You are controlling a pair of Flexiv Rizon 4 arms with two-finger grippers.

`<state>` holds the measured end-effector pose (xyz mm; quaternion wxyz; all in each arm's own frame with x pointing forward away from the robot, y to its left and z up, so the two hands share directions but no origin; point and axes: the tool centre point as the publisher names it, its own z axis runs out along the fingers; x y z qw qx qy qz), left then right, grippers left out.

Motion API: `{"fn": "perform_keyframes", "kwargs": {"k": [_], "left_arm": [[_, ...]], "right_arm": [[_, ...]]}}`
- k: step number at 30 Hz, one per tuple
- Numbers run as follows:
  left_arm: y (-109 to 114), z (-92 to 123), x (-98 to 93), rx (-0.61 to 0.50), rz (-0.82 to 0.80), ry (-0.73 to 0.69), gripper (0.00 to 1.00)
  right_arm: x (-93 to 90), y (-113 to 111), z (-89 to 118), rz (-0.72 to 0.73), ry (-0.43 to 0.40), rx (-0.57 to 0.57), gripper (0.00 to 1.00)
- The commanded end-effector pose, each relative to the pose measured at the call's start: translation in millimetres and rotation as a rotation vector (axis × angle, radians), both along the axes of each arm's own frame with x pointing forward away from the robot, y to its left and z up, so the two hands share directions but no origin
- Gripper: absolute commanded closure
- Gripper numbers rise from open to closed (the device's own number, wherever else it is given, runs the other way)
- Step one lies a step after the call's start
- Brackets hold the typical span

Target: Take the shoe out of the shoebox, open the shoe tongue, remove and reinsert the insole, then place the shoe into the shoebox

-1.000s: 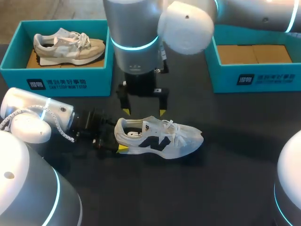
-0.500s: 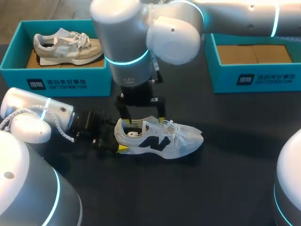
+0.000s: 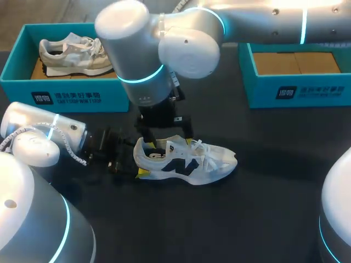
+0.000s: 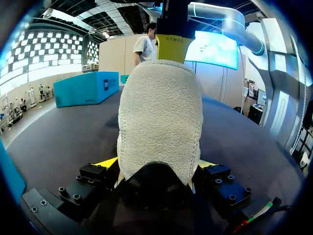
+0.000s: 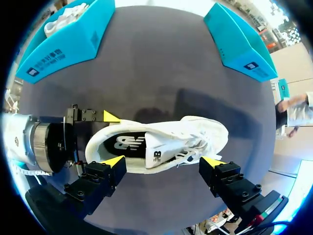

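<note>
From the head view, the right arm (image 3: 159,60) hides the beige shoe's (image 3: 68,52) toe at eleven o'clock and the tops of its own jaws. The shoebox (image 3: 299,90) at two o'clock runs off the edge. The white shoe's (image 4: 160,122) heel blocks the middle of the left wrist's outlook.

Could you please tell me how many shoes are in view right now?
2: a white shoe on the table, and a beige shoe in the left shoebox. The right shoebox hides part of its floor.
</note>
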<state>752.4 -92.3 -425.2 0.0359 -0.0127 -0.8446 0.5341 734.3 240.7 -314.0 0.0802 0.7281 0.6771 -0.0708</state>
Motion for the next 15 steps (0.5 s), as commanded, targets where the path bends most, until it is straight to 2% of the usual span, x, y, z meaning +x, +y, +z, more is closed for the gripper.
{"fn": "perform_keyframes", "kwargs": {"k": [1, 15], "left_arm": [[-3.5, -4.5, 3.1, 0.003, 0.000, 0.000, 1.00], [-3.5, -4.5, 3.1, 0.003, 0.000, 0.000, 1.00]], "right_arm": [[-2.0, 5.6, -10.3, -0.082, -0.018, -0.033, 0.00], [-0.9, -3.0, -38.2, -0.095, 0.015, -0.062, 0.00]]}}
